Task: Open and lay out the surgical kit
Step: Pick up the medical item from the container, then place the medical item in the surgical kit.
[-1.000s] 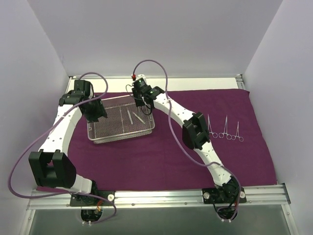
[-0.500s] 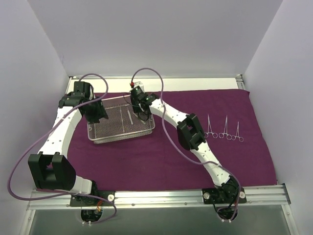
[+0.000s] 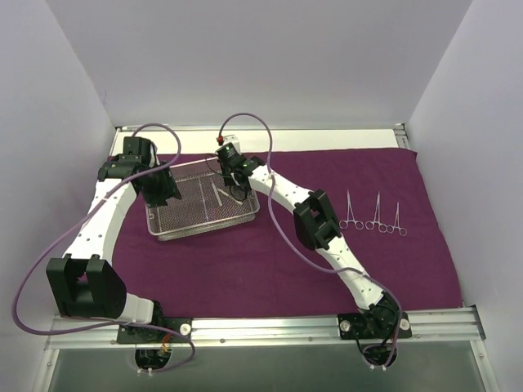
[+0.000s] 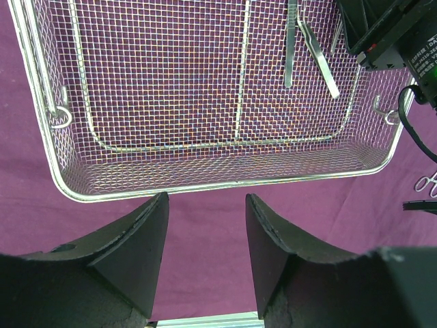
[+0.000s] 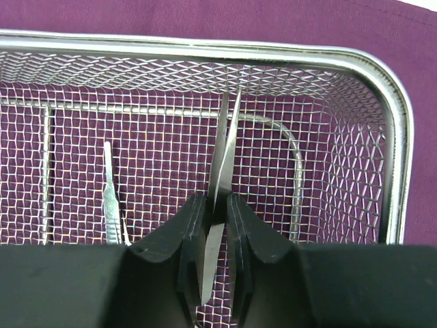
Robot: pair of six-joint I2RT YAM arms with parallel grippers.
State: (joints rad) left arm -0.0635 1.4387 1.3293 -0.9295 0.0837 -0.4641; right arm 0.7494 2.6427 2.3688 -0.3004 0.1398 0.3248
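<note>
Pinching slim, shiny steel tweezers [image 5: 224, 157] on edge, the right gripper [image 5: 217, 225] sits inside the rectangular wire-mesh tray [image 5: 403, 137]. Their long axis points at its far wall. The left gripper [image 4: 207, 232] hangs agape outside the rim, over maroon cloth [image 4: 205, 205].

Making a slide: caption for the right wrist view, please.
Right gripper pinches tweezers inside the wire-mesh tray.

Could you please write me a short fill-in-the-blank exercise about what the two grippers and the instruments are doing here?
1. The right gripper is shut on a pair of ____ inside the wire-mesh tray.
2. The left gripper, jaws open, holds ____.
3. ____ scissor-handled forceps lie on the purple cloth, to the right of the tray.
Missing words: tweezers; nothing; three.
</note>
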